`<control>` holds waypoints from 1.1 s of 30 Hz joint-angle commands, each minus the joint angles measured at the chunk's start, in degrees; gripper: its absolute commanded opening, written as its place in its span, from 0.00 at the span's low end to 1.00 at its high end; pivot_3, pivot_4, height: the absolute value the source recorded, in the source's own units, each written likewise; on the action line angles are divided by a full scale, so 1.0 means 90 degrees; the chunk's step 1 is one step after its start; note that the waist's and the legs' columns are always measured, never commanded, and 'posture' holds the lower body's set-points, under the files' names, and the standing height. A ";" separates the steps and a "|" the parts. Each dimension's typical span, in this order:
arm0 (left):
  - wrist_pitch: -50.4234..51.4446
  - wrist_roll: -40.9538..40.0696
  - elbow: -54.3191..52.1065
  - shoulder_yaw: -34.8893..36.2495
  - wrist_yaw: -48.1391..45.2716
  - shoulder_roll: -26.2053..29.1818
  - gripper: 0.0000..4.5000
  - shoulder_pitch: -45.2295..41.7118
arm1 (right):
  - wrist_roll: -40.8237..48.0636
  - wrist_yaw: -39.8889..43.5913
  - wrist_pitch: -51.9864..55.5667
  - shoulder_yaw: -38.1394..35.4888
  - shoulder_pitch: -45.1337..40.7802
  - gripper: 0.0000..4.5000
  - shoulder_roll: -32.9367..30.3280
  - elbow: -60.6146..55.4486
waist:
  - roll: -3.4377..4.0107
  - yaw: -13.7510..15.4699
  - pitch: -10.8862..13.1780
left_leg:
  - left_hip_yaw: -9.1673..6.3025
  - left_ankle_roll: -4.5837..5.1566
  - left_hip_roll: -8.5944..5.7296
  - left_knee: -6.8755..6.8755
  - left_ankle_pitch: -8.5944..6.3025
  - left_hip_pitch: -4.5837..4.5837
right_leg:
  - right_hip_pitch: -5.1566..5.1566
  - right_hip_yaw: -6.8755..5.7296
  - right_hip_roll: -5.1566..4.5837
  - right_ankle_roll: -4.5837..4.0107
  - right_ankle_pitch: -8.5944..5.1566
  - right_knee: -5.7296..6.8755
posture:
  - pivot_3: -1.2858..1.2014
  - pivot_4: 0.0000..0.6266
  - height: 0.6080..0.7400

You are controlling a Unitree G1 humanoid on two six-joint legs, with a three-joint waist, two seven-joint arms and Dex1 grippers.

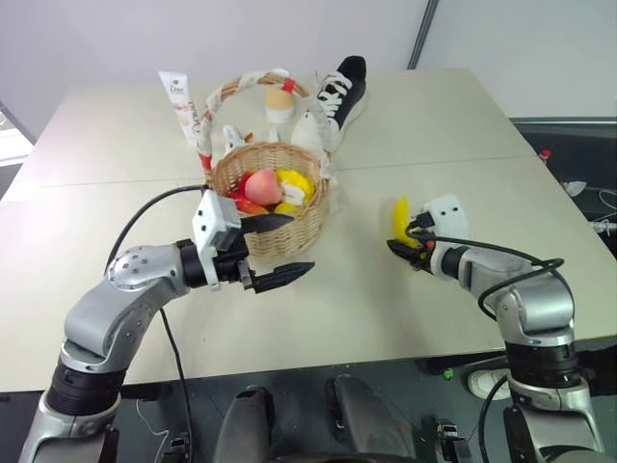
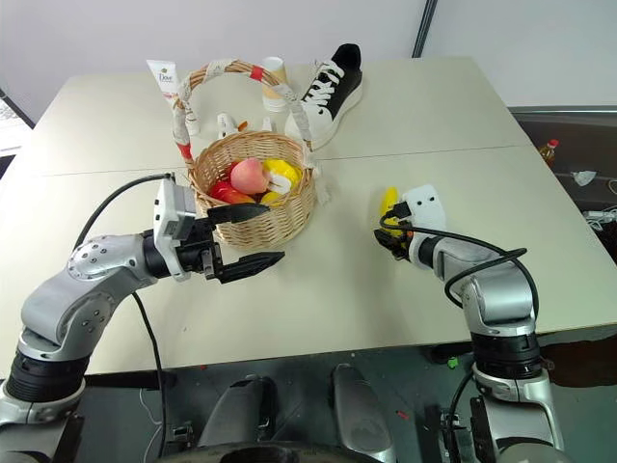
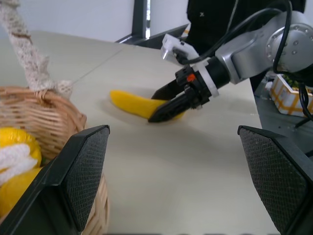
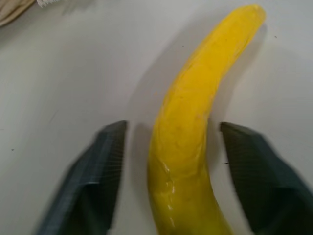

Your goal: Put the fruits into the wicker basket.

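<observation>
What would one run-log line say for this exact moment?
right gripper: open astride banana on table | left gripper: open, empty, beside wicker basket | basket: peach, lemon inside

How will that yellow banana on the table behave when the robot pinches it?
The banana looks glossy and smooth, so it may slip between the right gripper fingers. Its curve could let it swivel on the table. It appears a stiff toy, unlikely to squash.

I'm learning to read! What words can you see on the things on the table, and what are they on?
"Dove" - on the white tube standing behind the wicker basket.
Smaller print lower on the tube: too small to read.
The paper cup and the black and white shoe: no words I can make out.
</observation>
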 commanded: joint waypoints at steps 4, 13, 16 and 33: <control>-0.0186 0.0011 -0.0158 0.0344 0.0045 0.0182 1.00 0.0196 | -0.0024 0.0310 -0.0338 0.0183 -0.0163 0.14 -0.0376 -0.0252 | 0.0000 -0.0001 0.0000 | -0.0001 0.0000 0.0000 0.0000 0.0000 0.0000 | 0.0000 -0.0001 0.0000 0.0000 0.0000 0.0000 | 0.52 0.24 1.00; -0.0290 -0.0095 0.0619 0.1608 -0.0021 0.0575 1.00 0.0724 | 0.1233 0.3234 -0.2316 0.0633 -0.0374 0.14 -0.1801 -0.2136 | 0.0009 -0.0031 0.0007 | 0.0001 0.0002 0.0008 -0.0003 -0.0001 0.0003 | -0.0004 -0.0002 0.0011 0.0002 -0.0002 -0.0002 | 0.52 0.24 1.00; -0.0333 -0.0063 0.0709 0.1775 -0.0051 0.0655 1.00 0.0884 | 0.1293 0.2984 -0.2145 0.1294 -0.1358 0.14 -0.0986 -0.1799 | 0.0009 -0.0041 0.0008 | 0.0003 0.0002 0.0017 -0.0001 -0.0001 0.0009 | -0.0005 0.0002 0.0018 -0.0004 0.0002 0.0000 | 0.52 0.24 1.00; -0.0267 -0.0369 -0.0378 0.1999 0.0733 0.0311 1.00 0.1520 | -0.0223 0.1414 -0.2250 0.2235 -0.4259 0.43 0.1782 0.2498 | 0.0001 0.0058 0.0003 | -0.0004 0.0000 0.0000 -0.0004 -0.0002 -0.0020 | -0.0022 -0.0015 -0.0055 -0.0006 0.0008 -0.0002 | 0.52 0.24 1.00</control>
